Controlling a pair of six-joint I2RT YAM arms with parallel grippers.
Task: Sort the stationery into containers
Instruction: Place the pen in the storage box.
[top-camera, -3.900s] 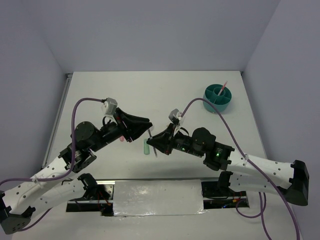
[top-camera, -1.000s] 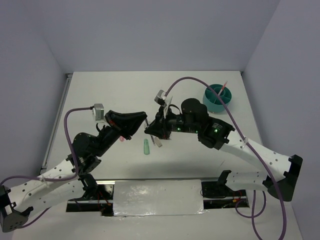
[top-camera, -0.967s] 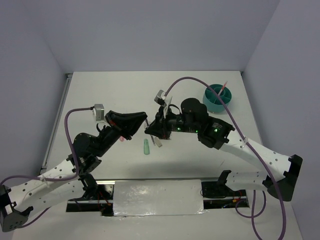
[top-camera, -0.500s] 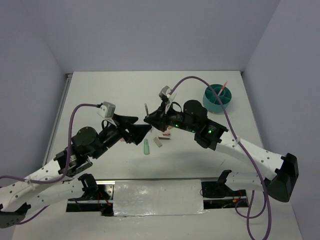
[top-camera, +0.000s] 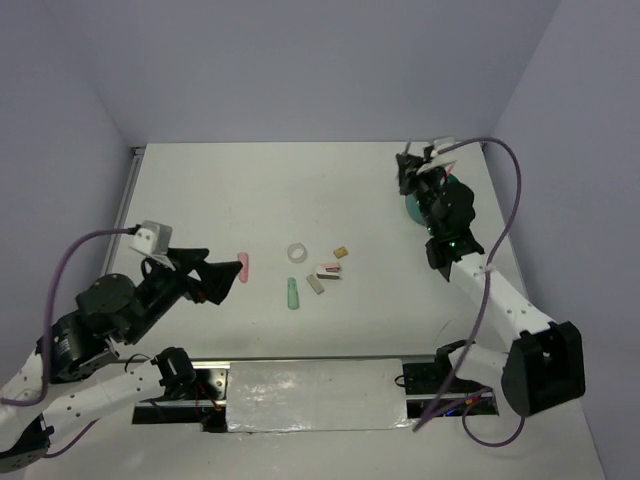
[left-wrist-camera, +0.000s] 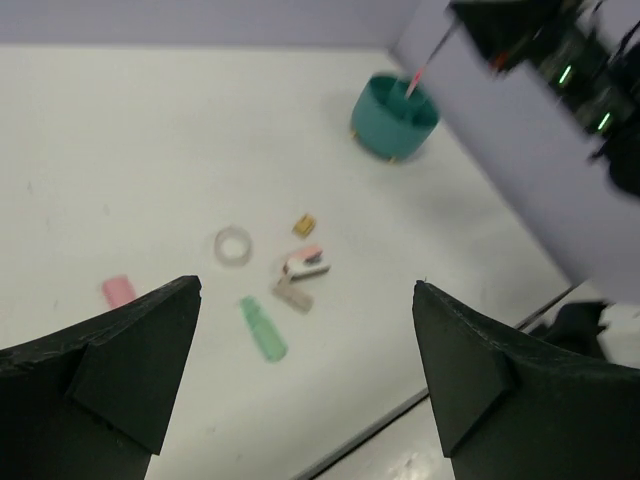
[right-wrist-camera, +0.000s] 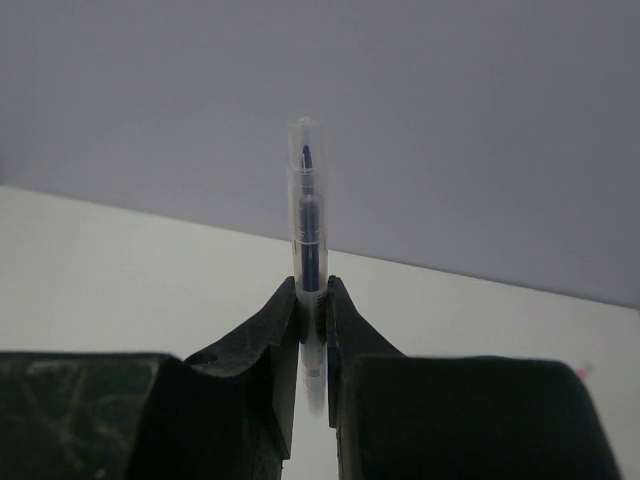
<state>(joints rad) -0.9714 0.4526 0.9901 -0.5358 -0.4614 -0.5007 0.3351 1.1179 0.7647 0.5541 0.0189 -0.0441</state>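
My right gripper (right-wrist-camera: 312, 300) is shut on a clear pen (right-wrist-camera: 306, 200) with a dark blue core, held upright. In the top view this gripper (top-camera: 408, 165) hangs at the far right, just left of the teal organiser (top-camera: 411, 209), which the arm mostly hides. A thin pink pen (top-camera: 447, 172) stands in the organiser (left-wrist-camera: 394, 117). My left gripper (top-camera: 215, 278) is open and holds nothing, high at the left. On the table lie a pink stub (top-camera: 243, 266), a tape ring (top-camera: 297, 252), a mint-green stub (top-camera: 293, 293), a tan block (top-camera: 342, 251) and small grey blocks (top-camera: 318, 280).
The walls of the enclosure rise close behind and to the right of the organiser. A metal rail (top-camera: 315, 372) runs along the near table edge between the arm bases.
My left gripper opened and drew back to the left. The right arm swung from the table's middle to the organiser with the pen.
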